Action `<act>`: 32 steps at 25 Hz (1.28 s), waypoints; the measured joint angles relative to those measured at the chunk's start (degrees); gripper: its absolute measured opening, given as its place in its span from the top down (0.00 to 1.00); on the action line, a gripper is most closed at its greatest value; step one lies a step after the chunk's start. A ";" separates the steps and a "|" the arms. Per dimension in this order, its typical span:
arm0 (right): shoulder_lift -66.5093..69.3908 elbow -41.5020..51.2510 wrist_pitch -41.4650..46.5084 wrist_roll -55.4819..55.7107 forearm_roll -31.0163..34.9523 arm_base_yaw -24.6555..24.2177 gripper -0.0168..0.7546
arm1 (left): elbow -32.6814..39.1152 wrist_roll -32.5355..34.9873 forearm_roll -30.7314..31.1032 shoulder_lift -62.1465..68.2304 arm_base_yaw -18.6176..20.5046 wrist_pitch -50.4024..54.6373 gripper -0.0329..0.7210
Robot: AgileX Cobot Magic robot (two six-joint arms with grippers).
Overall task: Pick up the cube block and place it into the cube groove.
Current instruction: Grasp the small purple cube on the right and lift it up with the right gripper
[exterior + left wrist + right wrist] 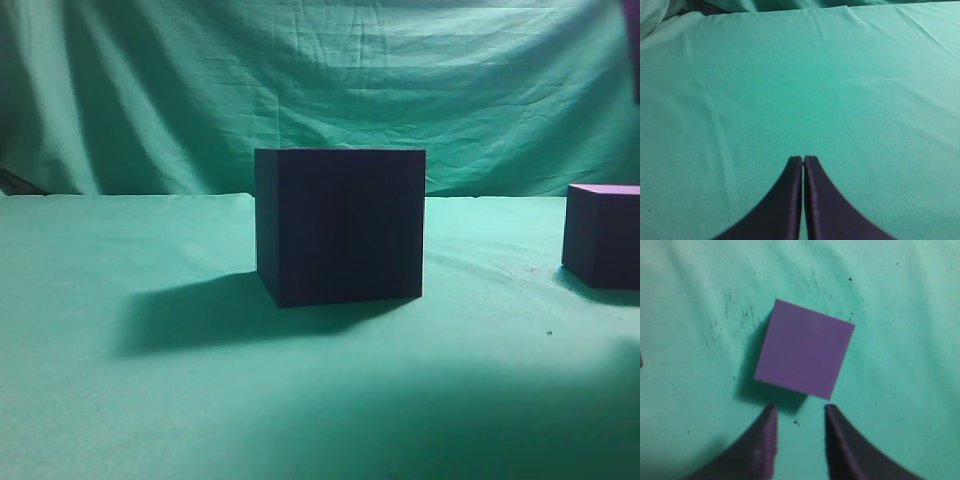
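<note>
Approach stage: cube block [804,356] not yet grasped, right gripper [799,420] above it.

Left gripper [803,162]: fingers pressed together, holding nothing, only bare green cloth [790,90] ahead of the tips; probably parked aside to leave room for the other arm. Cube groove [340,225]: in the middle of the exterior view, upright on the cloth, well apart from both hands and free for a later drop. Right gripper: looking straight down, jaws parted a little, empty, tips just short of the block's near edge. Block flat on the cloth, turned slightly against the finger line, top face lighter purple. Gap between the fingers looks narrower than the block, so likely needs wider opening and a small forward shift before descent.
</note>
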 joint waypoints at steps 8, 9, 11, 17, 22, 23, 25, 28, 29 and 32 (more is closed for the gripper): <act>8.84 -1.20 -4.04 3.94 -0.12 0.00 0.26 | 0.00 0.00 0.00 0.00 0.00 0.00 0.96; 9.45 -1.20 -4.59 4.55 -0.12 0.00 0.27 | 0.00 0.00 0.00 0.00 0.00 0.00 0.96; 10.74 -1.29 -5.57 4.90 -0.24 0.00 0.27 | 0.00 0.00 0.00 0.00 0.00 0.00 0.96; 13.32 -1.42 -7.78 6.33 -0.62 -1.33 0.27 | 0.00 0.00 0.00 0.00 0.00 0.00 0.96; 13.88 -1.42 -8.95 6.59 -0.71 -2.33 0.27 | 0.00 0.00 0.00 0.00 0.00 0.00 0.96; 13.88 -1.42 -9.07 6.59 -0.49 -2.33 0.33 | 0.00 0.00 0.00 0.00 0.00 0.00 0.96; 13.88 -1.42 -9.06 6.59 -0.38 -2.33 0.42 | 0.00 0.00 0.00 0.00 0.00 0.00 0.96; 13.97 -1.55 -8.74 6.59 -0.25 -2.33 0.41 | 0.00 0.00 0.00 0.00 0.00 0.00 0.96; 13.97 -1.55 -8.74 6.59 -0.25 -2.33 0.41 | 0.00 0.00 0.00 0.00 0.00 0.00 0.96; 13.97 -3.41 -6.38 5.88 -0.25 -2.33 0.41 | 0.00 0.00 0.00 0.00 0.00 0.00 0.96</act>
